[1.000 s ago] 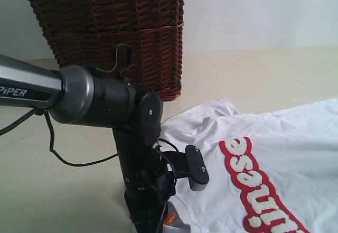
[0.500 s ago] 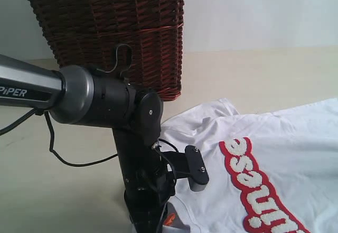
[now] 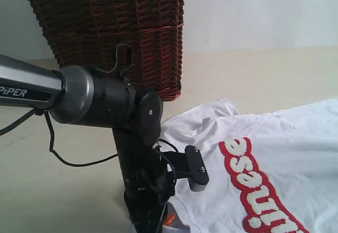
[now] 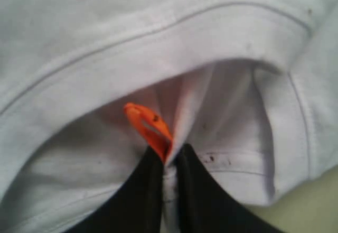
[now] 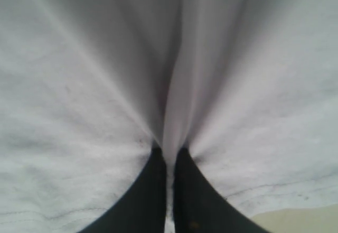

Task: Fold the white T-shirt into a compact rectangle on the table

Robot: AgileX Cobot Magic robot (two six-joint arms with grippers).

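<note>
- The shirt (image 3: 274, 154) lies spread on the near right of the table (image 3: 253, 74), front side up. Its red band (image 3: 253, 180) of fuzzy letters runs toward the near edge of the exterior view.
- One sleeve (image 3: 211, 111) points far and left, toward the basket (image 3: 116, 27), which stands well apart at the far left.
- The left gripper (image 4: 169, 161) has its jaws pinched almost together on a fold of the shirt inside the collar (image 4: 158, 48), with the orange tag (image 4: 148, 124) touching the jaw tips.
- The right gripper (image 5: 169, 156) is likewise closed narrow on a raised ridge of white cloth. It is outside the exterior view, and which part of the shirt it holds cannot be told.
- The left arm (image 3: 105, 103) reaches in from the left and bends down at the shirt's near left edge.
- Over the last second nothing visibly shifts. The arm, the shirt's outline and the band sit as they did, and both grips hold steady.
- That stillness suggests both pinches are settled and the lift has not yet begun. No fold shows yet, so the task looks to be at its start.
- The next move probably calls for raising both pinched points together. An uneven lift could drag or twist the cloth.
</note>
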